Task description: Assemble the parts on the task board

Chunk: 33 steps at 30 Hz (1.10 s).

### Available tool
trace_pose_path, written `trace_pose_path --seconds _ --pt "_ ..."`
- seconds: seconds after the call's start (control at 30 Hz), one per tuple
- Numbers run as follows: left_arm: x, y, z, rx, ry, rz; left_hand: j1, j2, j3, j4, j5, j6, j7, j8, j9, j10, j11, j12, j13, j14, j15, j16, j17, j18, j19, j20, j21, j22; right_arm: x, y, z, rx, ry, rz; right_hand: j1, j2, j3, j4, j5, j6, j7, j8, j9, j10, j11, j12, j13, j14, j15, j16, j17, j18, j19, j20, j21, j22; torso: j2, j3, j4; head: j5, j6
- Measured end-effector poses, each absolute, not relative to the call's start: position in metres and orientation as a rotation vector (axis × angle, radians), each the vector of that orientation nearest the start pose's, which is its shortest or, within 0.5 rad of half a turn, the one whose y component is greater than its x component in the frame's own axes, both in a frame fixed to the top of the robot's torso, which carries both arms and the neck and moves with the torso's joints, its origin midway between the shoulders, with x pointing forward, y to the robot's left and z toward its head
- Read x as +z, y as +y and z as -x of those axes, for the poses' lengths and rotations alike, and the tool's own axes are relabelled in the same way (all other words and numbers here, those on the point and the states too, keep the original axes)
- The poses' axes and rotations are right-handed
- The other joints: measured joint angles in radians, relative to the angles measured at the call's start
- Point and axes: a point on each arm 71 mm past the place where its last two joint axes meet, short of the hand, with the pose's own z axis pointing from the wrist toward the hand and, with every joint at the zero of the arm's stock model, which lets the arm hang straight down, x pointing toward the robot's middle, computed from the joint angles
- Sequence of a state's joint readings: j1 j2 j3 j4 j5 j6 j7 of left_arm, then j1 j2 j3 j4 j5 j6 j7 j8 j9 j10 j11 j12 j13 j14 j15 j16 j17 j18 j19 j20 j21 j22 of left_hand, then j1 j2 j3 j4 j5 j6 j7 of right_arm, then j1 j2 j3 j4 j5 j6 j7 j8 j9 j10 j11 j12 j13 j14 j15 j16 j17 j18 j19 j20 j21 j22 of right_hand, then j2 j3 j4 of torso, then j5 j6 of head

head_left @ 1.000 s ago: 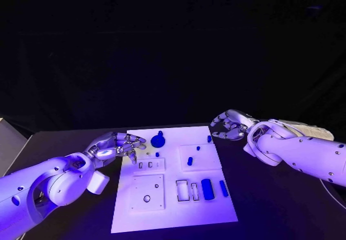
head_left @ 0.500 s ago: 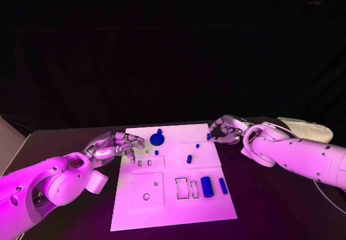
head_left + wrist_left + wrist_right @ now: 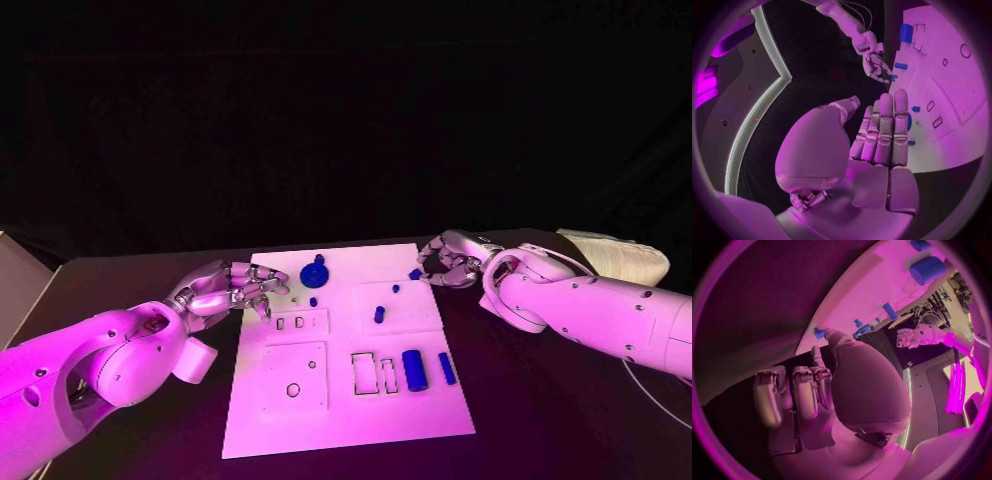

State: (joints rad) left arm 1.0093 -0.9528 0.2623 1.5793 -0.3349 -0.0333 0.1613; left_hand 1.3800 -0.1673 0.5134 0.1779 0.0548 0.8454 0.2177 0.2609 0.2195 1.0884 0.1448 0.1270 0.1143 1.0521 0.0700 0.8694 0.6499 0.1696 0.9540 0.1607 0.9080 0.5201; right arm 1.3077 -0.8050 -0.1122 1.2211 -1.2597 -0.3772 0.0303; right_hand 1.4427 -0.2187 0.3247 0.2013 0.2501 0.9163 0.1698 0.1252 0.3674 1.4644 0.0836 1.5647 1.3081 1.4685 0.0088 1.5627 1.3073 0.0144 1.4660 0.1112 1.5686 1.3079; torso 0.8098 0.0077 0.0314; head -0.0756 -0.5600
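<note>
From my console the task board (image 3: 343, 420) lay in the middle of the black table (image 3: 130, 275), with the two hands at opposite long edges near its far end.

I counted seven blue parts on the plate in the head view:
- A round disc with a knob (image 3: 315, 276) stood near the far left corner.
- A tiny peg (image 3: 313, 300) sat just below it.
- A short peg (image 3: 394, 290) and a slightly longer one (image 3: 379, 314) stood on the raised square at the right.
- A thick cylinder (image 3: 414, 371) and a thinner bar (image 3: 447, 369) lay side by side toward the near right.
- A small edge piece (image 3: 415, 273) sat at the far right edge.

I also counted these openings on the board:
- two small slots (image 3: 289, 323)
- two taller rectangular outlines (image 3: 375, 375) just left of the cylinder
- two round holes, one large and one small, on the near left block

The left hand (image 3: 231, 290) hovered at the board's left edge, near the disc. It carried nothing. In the left wrist view its fingers (image 3: 886, 130) stretched out straight with the thumb set apart.

The right hand (image 3: 450, 262) reached in at the far right edge. In the right wrist view its thumb tip met the small edge piece (image 3: 819, 332), while the other fingers (image 3: 792, 390) were curled in toward the palm. I could not tell whether it actually gripped that piece or merely touched it.

Any marking on the board was too small for me to read.
</note>
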Motion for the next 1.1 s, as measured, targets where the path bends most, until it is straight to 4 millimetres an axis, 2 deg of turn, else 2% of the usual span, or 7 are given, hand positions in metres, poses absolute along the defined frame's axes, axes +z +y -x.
trace_pose_path --seconds 0.47,0.8,1.0,1.1 --pt "-0.164 0.236 -0.475 -1.587 1.666 0.876 0.0 0.0 0.0 0.0 0.0 0.0 0.0 0.0 0.0 0.0 0.0 0.0 0.0 0.0 0.0 0.0 0.0 0.0 0.0 0.0 0.0 0.0 -0.163 -0.274 -0.547 0.539 1.577 -0.028 0.0 0.0 0.003 0.003 0.006 0.0 0.0 0.0 0.0 0.0 0.0 0.0 0.0 0.0 0.0 0.0 0.0 0.0 0.0 0.0 0.0 0.0 0.0 -0.0019 0.0008 -0.003 -0.005" --pt "-0.164 0.236 -0.475 -1.587 1.666 0.877 0.0 0.0 0.0 0.0 0.0 0.0 0.0 0.0 0.0 0.0 0.0 0.0 0.0 0.0 0.0 0.0 -0.001 0.0 0.0 0.0 0.0 0.0 -0.164 -0.273 -0.548 0.538 1.576 -0.028 0.0 0.0 0.016 -0.002 0.005 0.004 0.004 0.0 0.0 0.0 0.0 0.0 0.0 0.0 0.0 0.0 0.001 0.0 0.0 0.0 0.0 0.0 -0.001 -0.0018 -0.0002 0.0 -0.004" --pt "-0.164 0.236 -0.475 -1.587 1.667 0.877 0.0 0.0 0.0 0.0 0.0 0.0 0.0 0.0 0.0 0.0 0.0 0.0 0.0 0.0 0.0 0.0 -0.001 0.0 0.0 0.0 0.0 0.0 -0.164 -0.268 -0.549 0.528 1.572 -0.018 0.012 0.012 0.035 -0.01 -0.001 0.018 -0.004 0.0 0.001 0.0 0.0 0.0 0.0 0.0 0.0 0.0 0.001 0.0 0.0 0.0 0.0 0.0 -0.001 -0.0013 -0.0005 -0.002 -0.002" --pt "-0.164 0.236 -0.475 -1.588 1.667 0.877 0.0 0.0 0.0 0.0 0.0 0.0 0.0 0.0 0.0 0.0 0.0 0.0 0.0 0.0 0.0 0.0 -0.001 0.0 0.0 0.0 0.0 0.0 -0.164 -0.265 -0.551 0.516 1.567 -0.011 0.012 0.012 0.04 -0.015 -0.007 0.024 -0.002 0.004 0.002 0.0 0.0 0.0 0.0 0.0 0.0 0.0 0.001 0.0 0.0 0.0 0.0 0.0 0.0 -0.0012 0.0001 -0.002 -0.002"
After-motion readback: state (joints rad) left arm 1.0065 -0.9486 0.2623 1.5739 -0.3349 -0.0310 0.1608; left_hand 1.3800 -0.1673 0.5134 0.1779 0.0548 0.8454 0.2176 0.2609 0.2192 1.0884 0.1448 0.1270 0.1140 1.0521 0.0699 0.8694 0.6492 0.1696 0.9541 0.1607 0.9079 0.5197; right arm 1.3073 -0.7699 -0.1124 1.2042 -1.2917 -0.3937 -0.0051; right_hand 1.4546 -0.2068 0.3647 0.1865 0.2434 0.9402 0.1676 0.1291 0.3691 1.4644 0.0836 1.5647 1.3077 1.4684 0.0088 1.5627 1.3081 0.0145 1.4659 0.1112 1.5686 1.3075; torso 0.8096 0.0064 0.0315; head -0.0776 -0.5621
